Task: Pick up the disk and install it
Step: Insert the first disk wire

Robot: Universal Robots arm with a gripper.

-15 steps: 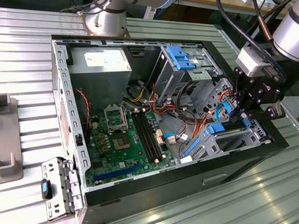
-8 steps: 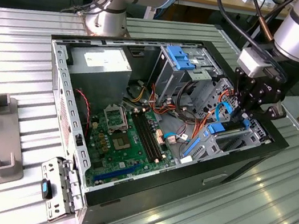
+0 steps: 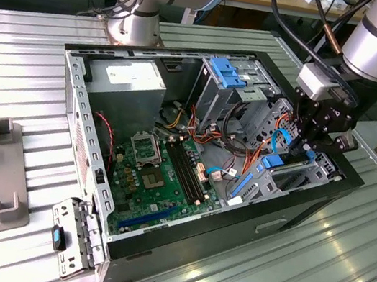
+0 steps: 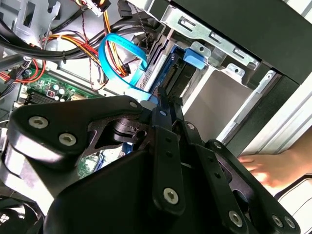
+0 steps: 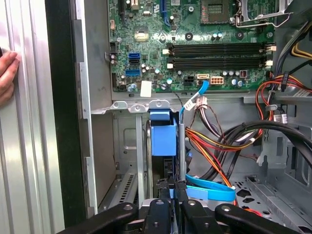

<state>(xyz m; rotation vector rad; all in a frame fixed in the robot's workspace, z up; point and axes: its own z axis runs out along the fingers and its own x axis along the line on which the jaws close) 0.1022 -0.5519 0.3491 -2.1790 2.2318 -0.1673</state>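
Note:
The disk (image 3: 273, 168), dark grey in a bright blue carrier, stands on edge in the bay at the open computer case's corner on the exterior view's right. My gripper (image 3: 309, 149) hangs right over it, fingers drawn in on its upper edge. In the first wrist view the blue carrier (image 5: 162, 139) sits between the bay's metal rails, with the black fingertips (image 5: 163, 191) pinched on its near edge. The second wrist view has the gripper (image 4: 168, 105) shut on the disk (image 4: 192, 56) beside the bay's silver wall.
A person's hand (image 5: 7, 73) rests on the table outside the case wall, also in the second wrist view (image 4: 263, 168). Orange, red and blue cables (image 5: 214, 146) crowd the bay's side. The motherboard (image 3: 160, 180), power supply (image 3: 126, 79) and blue-topped drive cage (image 3: 228, 71) lie deeper in.

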